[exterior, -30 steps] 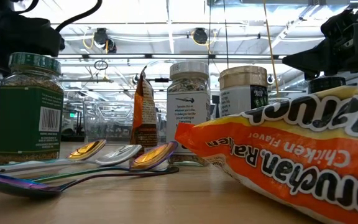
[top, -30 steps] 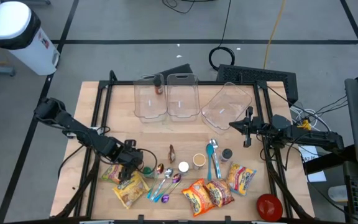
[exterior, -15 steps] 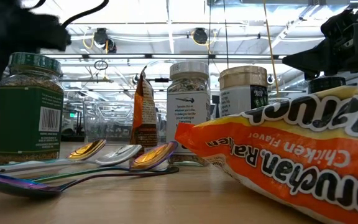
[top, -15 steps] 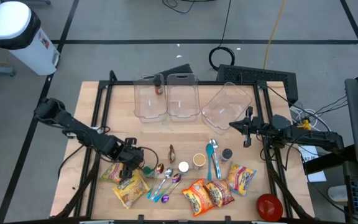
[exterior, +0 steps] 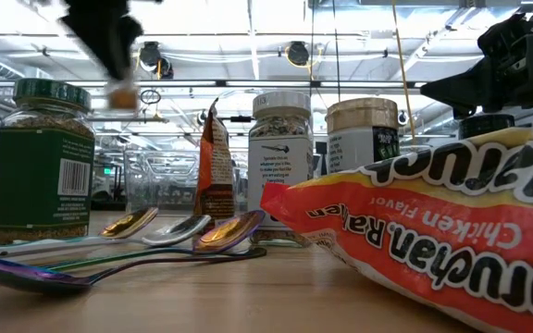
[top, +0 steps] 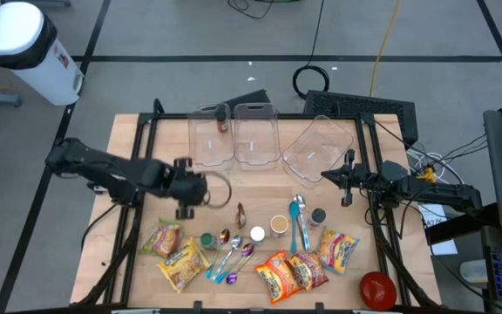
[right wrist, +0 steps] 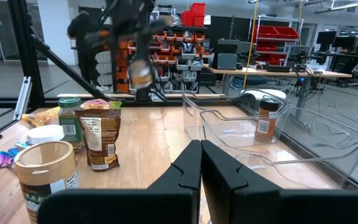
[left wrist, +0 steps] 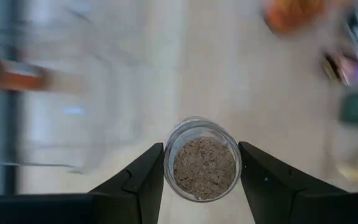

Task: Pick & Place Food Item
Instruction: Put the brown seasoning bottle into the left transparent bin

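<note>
Left end effector (top: pixel 190 190) holds a small spice jar (left wrist: pixel 205 163) between its fingers (left wrist: pixel 143 180), one dark finger on each side of the glass. In the left wrist view the jar shows end-on: round rim, brown granules filling the circle, so its long axis runs straight along that camera's line of sight. Lid end is not visible; I can't tell which end faces the camera.

Held jar is off the tabletop (top: pixel 260 187), in the air at about 10 o'clock from the standing jars, near the leftmost clear bin (top: pixel 210 139). In the high view the end effector is smeared and the jar itself is hard to pick out. In the low view only a blurred dark shape with a small orange-tan blob (exterior: pixel 121 95) shows above the green-label jar (exterior: pixel 42 166).

Right end effector (right wrist: pixel 200 163) is fully closed on nothing, parked at 3 o'clock beside the tilted clear bin (top: pixel 316 148).

Ramen packs (top: pixel 290 272) lie at 6 o'clock; the nearest one (exterior: pixel 433 240) is cut off in the low view.
</note>
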Available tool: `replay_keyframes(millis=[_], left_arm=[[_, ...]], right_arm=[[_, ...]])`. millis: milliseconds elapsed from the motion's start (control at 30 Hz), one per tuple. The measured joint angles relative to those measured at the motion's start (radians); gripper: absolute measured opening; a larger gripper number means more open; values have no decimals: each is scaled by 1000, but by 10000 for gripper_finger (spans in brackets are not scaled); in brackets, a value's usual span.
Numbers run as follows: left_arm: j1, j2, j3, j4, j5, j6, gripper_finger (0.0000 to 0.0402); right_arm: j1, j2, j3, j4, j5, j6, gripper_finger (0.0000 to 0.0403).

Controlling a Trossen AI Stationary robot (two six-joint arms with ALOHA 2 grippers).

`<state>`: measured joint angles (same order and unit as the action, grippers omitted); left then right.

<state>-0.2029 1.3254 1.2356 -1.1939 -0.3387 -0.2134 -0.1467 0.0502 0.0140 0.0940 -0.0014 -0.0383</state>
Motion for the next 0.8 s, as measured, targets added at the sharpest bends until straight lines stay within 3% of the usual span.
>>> replay_keyframes(millis=[167,333,567,800], left_arm=[[138,-51,117,42,-52,179,192],[341,-120,113,145,-22,338,182],[689,-135,110,262,122,388,182],[914,-17,108,305,279,419,184]], right_arm=[[0,0,0,0,0,0,0],[0,0,0,0,0,0,0],[0,0,0,0,0,0,0],[0,0,0,0,0,0,0]])
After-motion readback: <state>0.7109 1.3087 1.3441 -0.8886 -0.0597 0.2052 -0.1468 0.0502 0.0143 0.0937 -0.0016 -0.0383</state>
